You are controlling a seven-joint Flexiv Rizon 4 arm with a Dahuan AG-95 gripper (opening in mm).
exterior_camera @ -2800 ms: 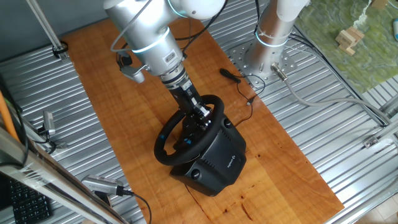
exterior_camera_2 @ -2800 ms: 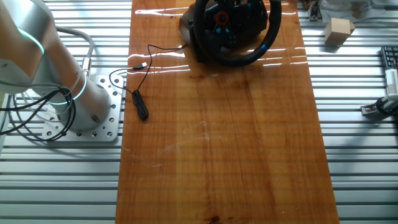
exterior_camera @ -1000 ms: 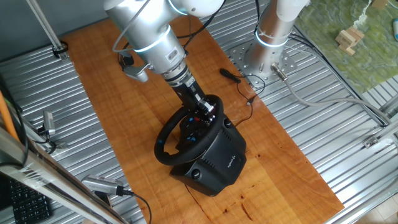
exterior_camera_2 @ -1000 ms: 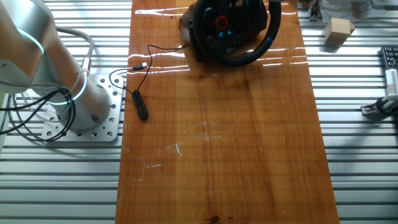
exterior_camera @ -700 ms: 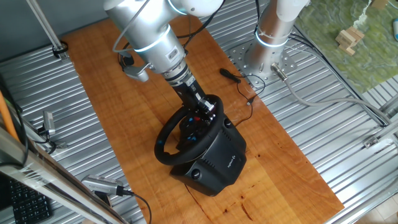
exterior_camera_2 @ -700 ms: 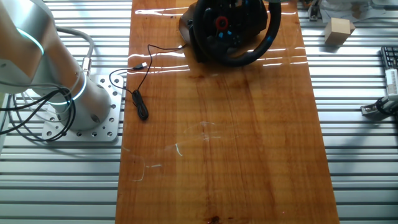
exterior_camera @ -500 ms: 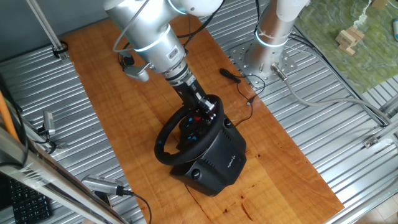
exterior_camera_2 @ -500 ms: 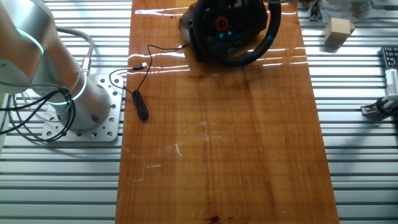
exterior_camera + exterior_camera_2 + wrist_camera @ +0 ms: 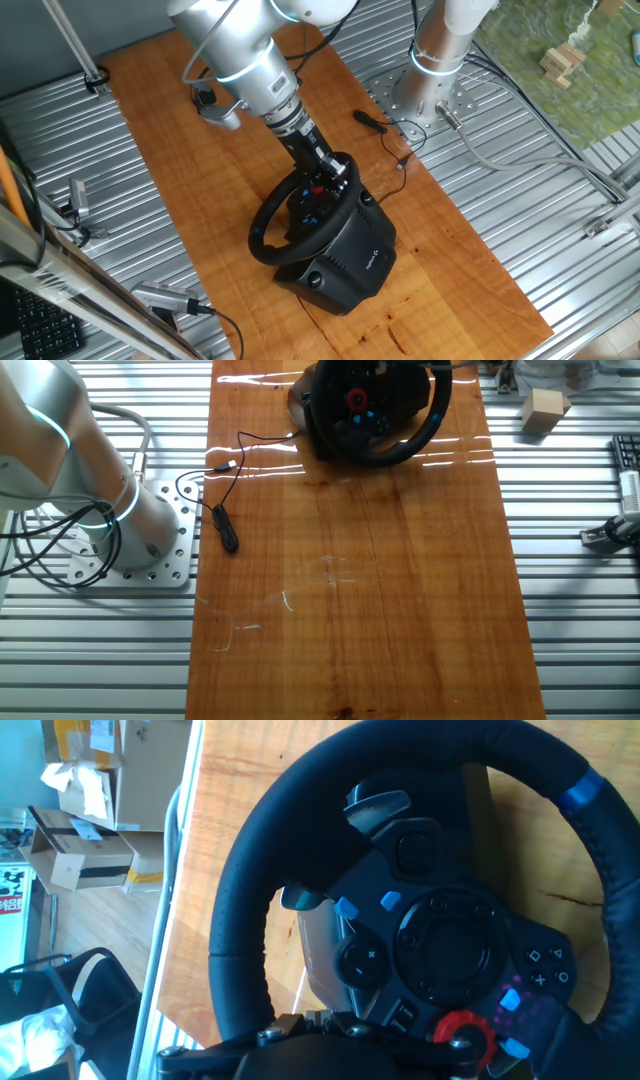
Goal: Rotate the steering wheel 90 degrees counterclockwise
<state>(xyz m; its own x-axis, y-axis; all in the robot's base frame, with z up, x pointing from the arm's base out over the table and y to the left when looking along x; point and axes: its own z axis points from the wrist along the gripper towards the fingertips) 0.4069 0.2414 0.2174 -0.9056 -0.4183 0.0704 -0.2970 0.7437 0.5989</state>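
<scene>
Steering wheel sitting on the wooden table top, near the middle of the board in one fixed view; in the other fixed view it is lying at the far end of the board, its top being cut off by the frame edge. Rim tilting back against the bulky black base housing.

Writing: a small pale logo is showing on the housing's side, too small to read. On the hub in the hand view, button symbols are showing — a plus, a cross, a square, a triangle, a circle — plus blue markers and a red dial at the lower edge. A blue stripe is marking the rim at upper right. No brand name readable.

Gripper reaching down into the wheel's opening, by the hub and the far rim. Fingers are being hidden by spokes and rim in one fixed view and are out of frame in the other; in the hand view only a dark blurred edge is running along the bottom. Jaws are set to close; cannot tell whether they are clamped on anything.

Around: silver arm leaning in from above; its mount plate sitting on ribbed metal beside the board. A black cable is lying across the board's edge. A wooden block is resting off the board.
</scene>
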